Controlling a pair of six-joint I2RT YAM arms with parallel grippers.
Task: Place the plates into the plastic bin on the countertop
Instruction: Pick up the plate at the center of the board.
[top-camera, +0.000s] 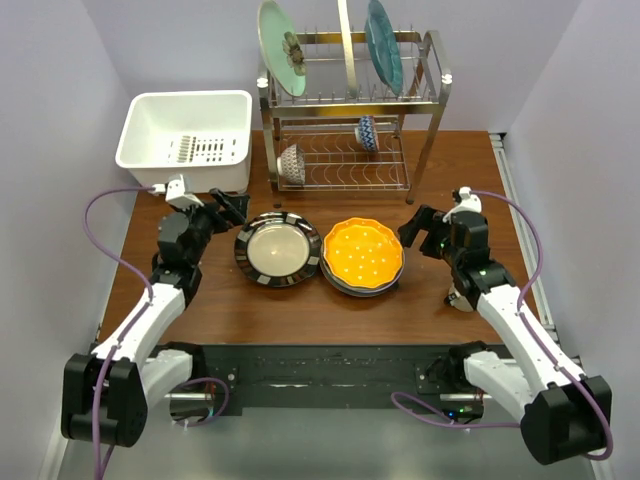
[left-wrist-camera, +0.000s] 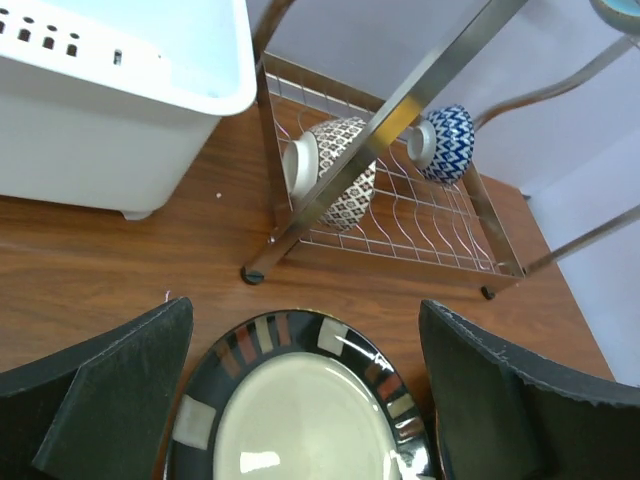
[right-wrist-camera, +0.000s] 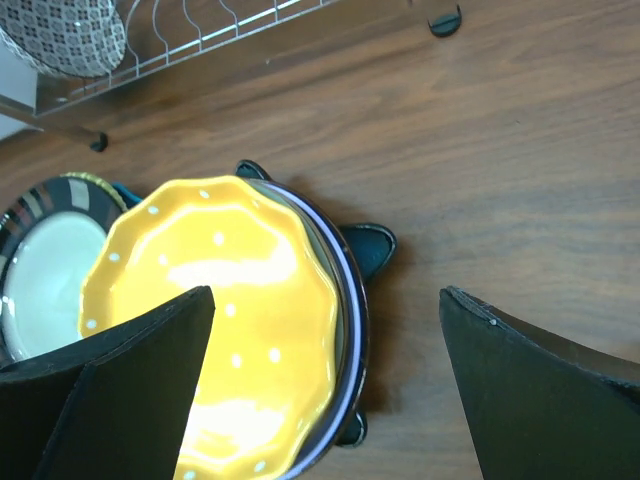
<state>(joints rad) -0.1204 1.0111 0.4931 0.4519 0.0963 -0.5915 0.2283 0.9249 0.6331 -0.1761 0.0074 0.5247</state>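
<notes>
Left gripper (top-camera: 231, 212) and right gripper (top-camera: 416, 229) gape wide; the left, beside the black-striped plate (top-camera: 277, 250) flat on the worktop (top-camera: 430, 300), should wedge a finger under its rim before lifting it to the plastic bin (top-camera: 135, 135).

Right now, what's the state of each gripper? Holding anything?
Left gripper: jaws open, holding nothing, near the black-striped plate.
Right gripper: jaws open, holding nothing, near the orange plate.
</notes>
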